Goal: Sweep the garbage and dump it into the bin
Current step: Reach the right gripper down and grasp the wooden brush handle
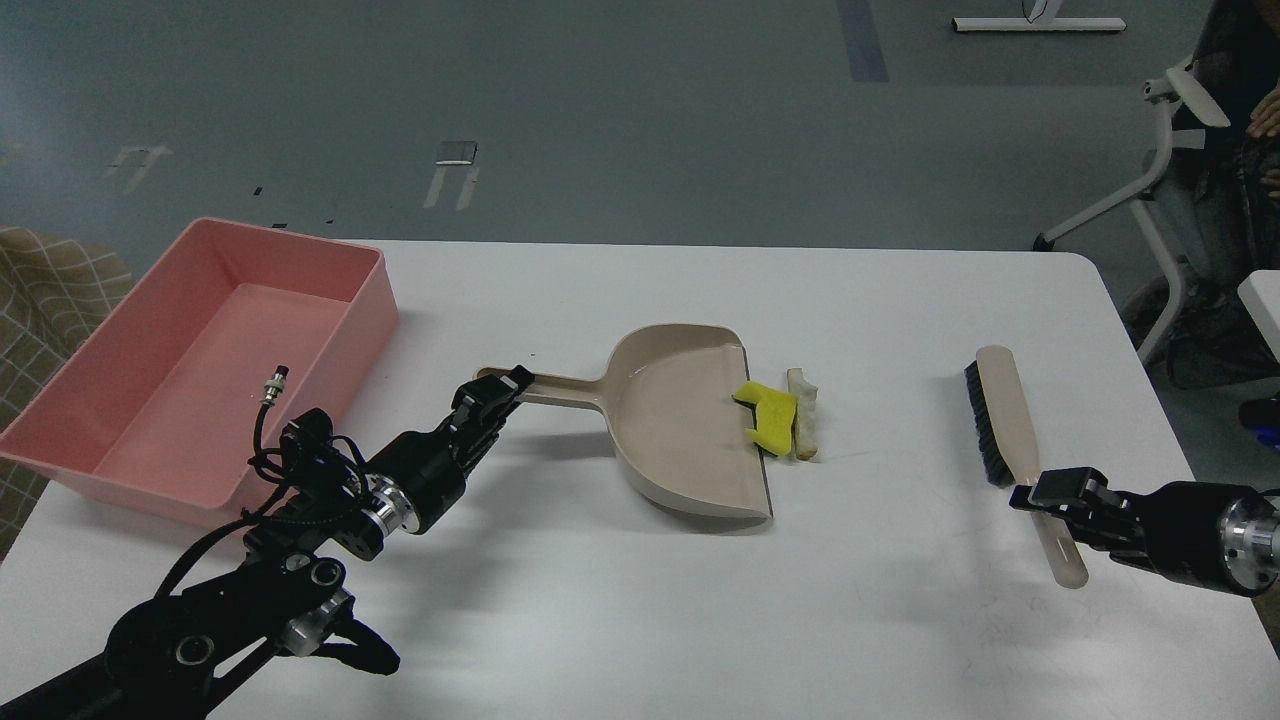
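Observation:
The garbage is a yellow notched piece (770,418) lying across the lip of a beige dustpan (675,425), with an off-white stick (803,415) on the table just right of it. The pink bin (355,335) stands at the far left and looks empty. My left gripper (495,392) is shut on the end of the dustpan's handle. A beige hand brush (1005,415) with black bristles lies at the right. My right gripper (1050,500) is open, with a finger on either side of the brush's handle, hiding part of it.
The white table (640,610) reaches the front edge below my arms. A white chair frame (1165,190) stands off the table's right side. A checkered cloth (40,290) lies beside the bin at the left.

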You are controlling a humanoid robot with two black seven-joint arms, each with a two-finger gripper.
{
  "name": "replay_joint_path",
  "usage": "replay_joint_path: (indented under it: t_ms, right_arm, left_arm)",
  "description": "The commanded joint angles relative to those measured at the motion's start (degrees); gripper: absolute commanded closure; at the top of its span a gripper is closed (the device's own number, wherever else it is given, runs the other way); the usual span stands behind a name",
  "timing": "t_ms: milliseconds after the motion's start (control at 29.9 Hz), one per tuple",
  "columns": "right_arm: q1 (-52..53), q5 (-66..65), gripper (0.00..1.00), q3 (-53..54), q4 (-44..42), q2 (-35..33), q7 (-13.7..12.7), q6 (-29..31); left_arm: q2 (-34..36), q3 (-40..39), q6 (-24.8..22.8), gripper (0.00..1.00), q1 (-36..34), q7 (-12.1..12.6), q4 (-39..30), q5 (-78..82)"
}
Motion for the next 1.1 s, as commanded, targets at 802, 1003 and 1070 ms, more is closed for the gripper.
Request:
replay_joint_path:
  t_ms: [802,1003,1070]
  right_arm:
    - [-0.9,0.0,0.5,-0.1,-0.1,0.2,-0.8,-0.5]
    - [-0.9,0.0,0.56,-0.1,-0.1,0.4,-0.8,-0.5]
    - [-1.0,0.0,0.6,-0.1,-0.1,0.5,-0.8,-0.5]
  left_arm:
    - [0.1,0.1,-0.2,1.0,0.5,-0.4,0.0,1.2]
    - [0.1,0.1,-0.2,1.0,0.5,-0.4,0.0,1.2]
    - [0.1,0.1,-0.2,1.0,0.5,-0.4,0.0,1.1]
